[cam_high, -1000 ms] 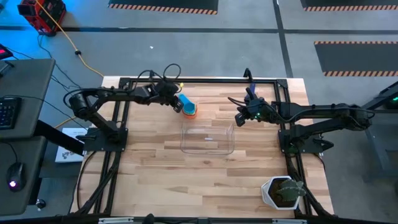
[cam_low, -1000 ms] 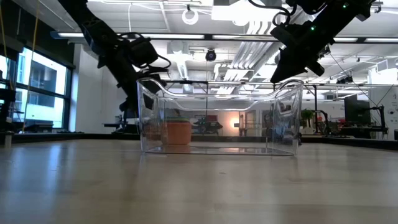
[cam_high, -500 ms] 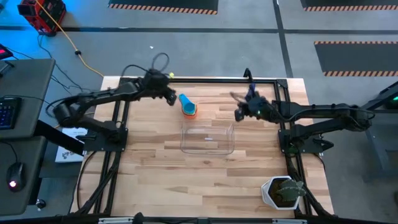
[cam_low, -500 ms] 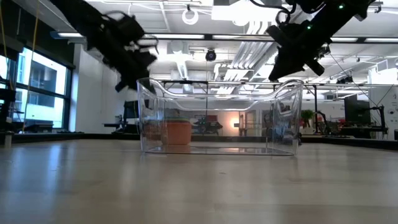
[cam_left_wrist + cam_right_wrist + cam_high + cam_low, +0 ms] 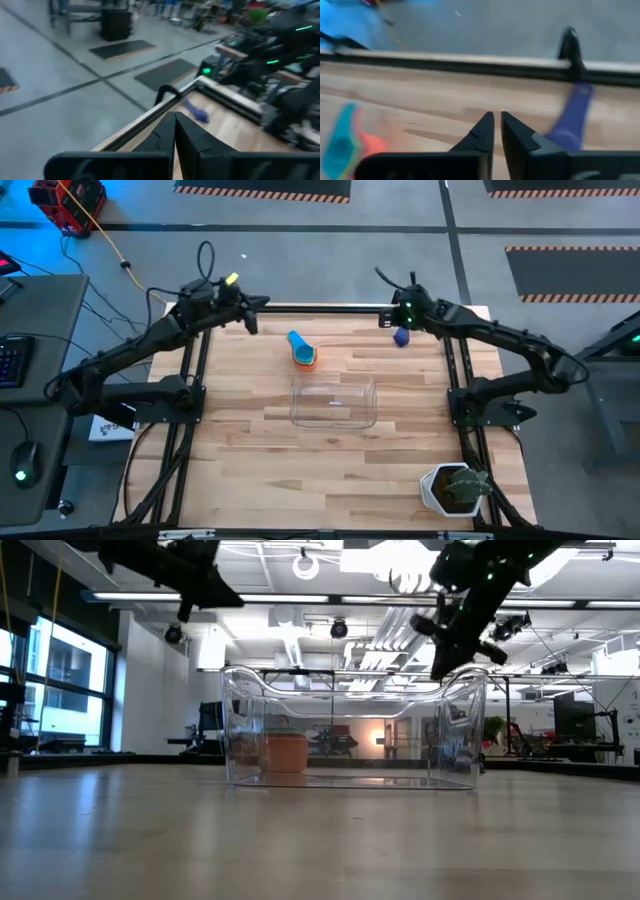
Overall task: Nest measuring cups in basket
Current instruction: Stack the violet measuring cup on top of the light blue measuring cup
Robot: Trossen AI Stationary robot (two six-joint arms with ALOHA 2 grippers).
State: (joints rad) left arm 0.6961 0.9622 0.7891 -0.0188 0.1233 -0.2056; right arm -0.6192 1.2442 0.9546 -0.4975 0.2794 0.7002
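Note:
A light blue cup sits nested in an orange cup [image 5: 303, 354] on the table, just beyond the clear basket [image 5: 334, 402]. Through the basket wall the low view shows the orange cup [image 5: 287, 752]. A dark blue cup [image 5: 402, 336] lies near the far right edge, its handle toward the rail [image 5: 572, 120]. My left gripper [image 5: 252, 317] hangs shut, high over the far left corner, touching nothing. My right gripper [image 5: 392, 321] hovers beside the dark blue cup on its left, tipped downward, with a narrow gap between its fingertips [image 5: 497, 125].
A black frame rail [image 5: 320, 308] runs along the table's far edge. A white pot with a green plant [image 5: 455, 488] stands at the near right corner. Bare wood lies in front of the basket.
My left gripper has risen from beside the nested cups and drawn back toward the far left corner, tipping up almost level. My right gripper has swung toward the far edge, up to the dark blue cup. The nested cups and the basket have stayed put.

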